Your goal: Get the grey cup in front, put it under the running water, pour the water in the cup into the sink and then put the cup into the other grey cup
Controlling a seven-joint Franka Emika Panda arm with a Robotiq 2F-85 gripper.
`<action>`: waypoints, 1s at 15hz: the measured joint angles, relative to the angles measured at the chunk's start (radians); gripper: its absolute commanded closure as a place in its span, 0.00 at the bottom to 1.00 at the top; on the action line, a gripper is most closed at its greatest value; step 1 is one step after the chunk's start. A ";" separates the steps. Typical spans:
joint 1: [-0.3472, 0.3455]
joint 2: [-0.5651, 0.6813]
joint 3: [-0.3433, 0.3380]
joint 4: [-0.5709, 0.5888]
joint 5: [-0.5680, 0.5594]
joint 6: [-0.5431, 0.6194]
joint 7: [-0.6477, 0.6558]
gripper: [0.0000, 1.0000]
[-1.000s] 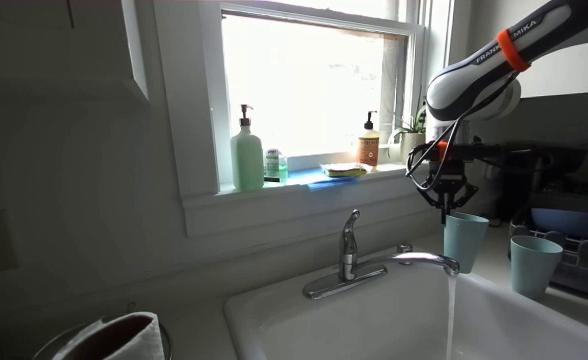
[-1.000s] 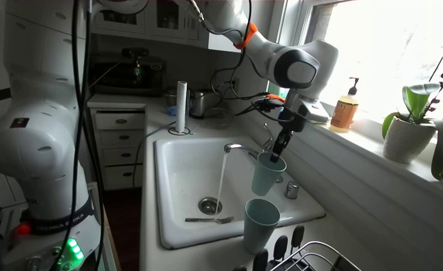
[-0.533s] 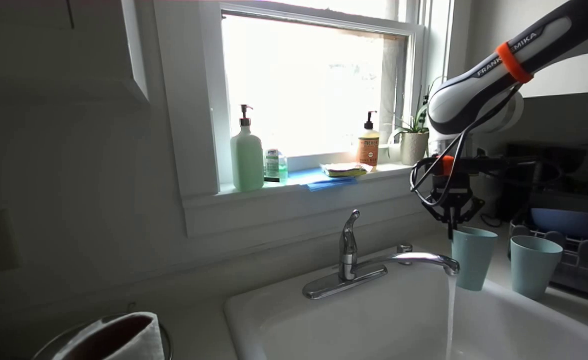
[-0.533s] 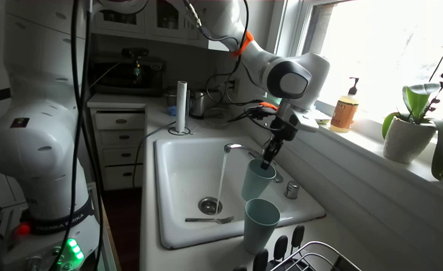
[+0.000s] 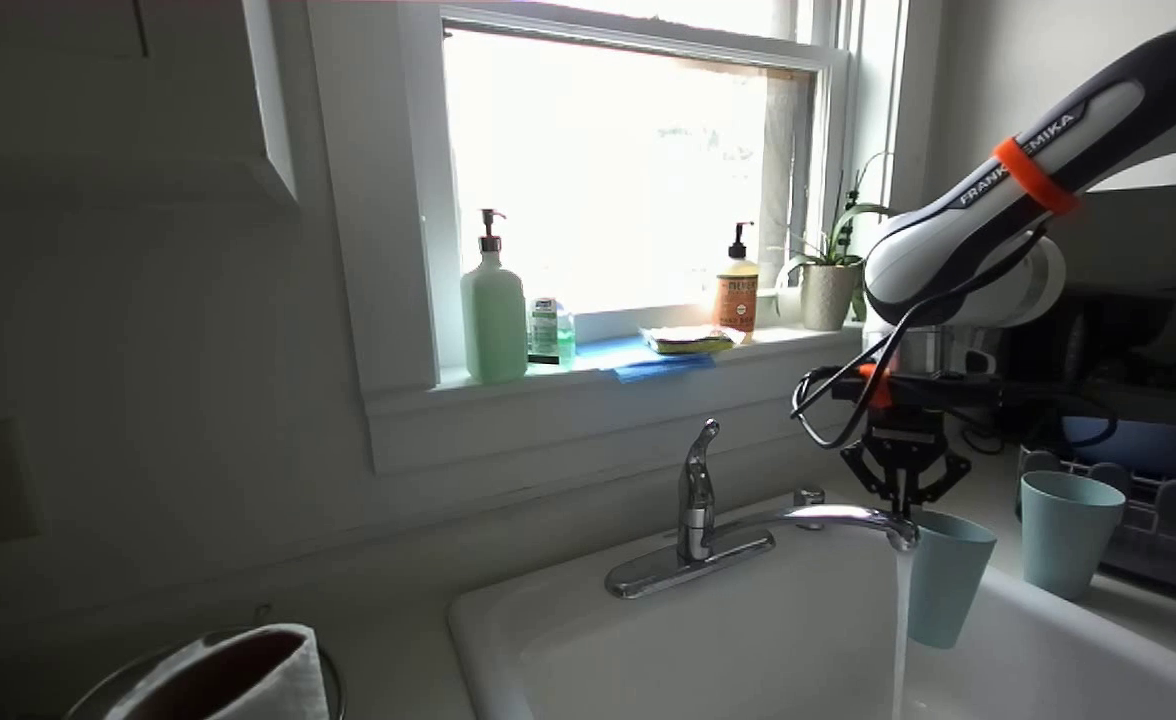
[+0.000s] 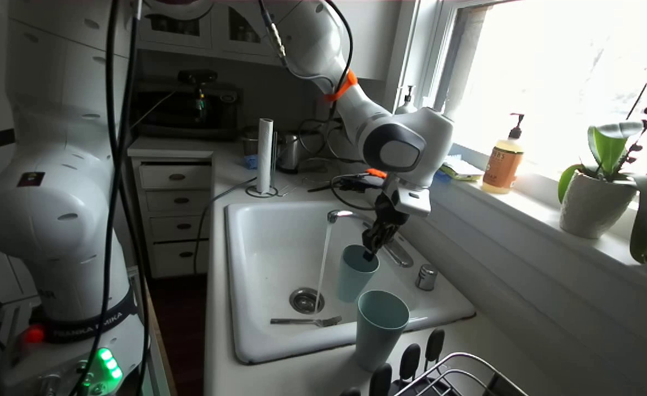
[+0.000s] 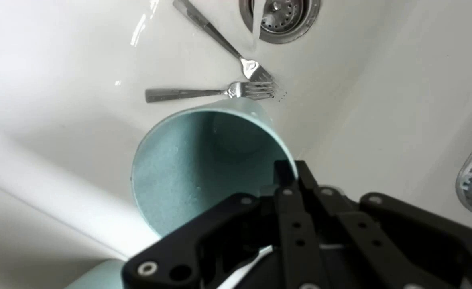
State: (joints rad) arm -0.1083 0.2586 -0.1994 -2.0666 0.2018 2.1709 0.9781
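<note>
Over the white sink, the held cup, pale blue-green, was suspended slightly tilted. Its rim was pinched at three o'clock in the wrist view by the clenched gripper, the wall gripped from inside and outside. Droplets were seen on the inner wall; whether water was pooled in the shaded bottom could not be told with confidence. Between twelve and one o'clock from the cup, and apart from it, the running water was delivered from the faucet spout just beside the drain. At twelve o'clock two forks were seen on the basin floor, tines close together. The second cup was set upright on the counter, at five o'clock from the held one in an exterior view; at three o'clock from it, in an exterior view, a dish rack was visible.
</note>
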 measured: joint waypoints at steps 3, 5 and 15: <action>0.019 0.000 0.019 -0.041 0.027 0.074 0.094 0.99; 0.036 0.000 0.032 -0.065 0.032 0.121 0.157 0.99; 0.088 -0.006 0.073 -0.105 0.032 0.191 0.353 0.99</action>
State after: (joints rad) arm -0.0204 0.2523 -0.1265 -2.1716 0.2337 2.3615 1.3310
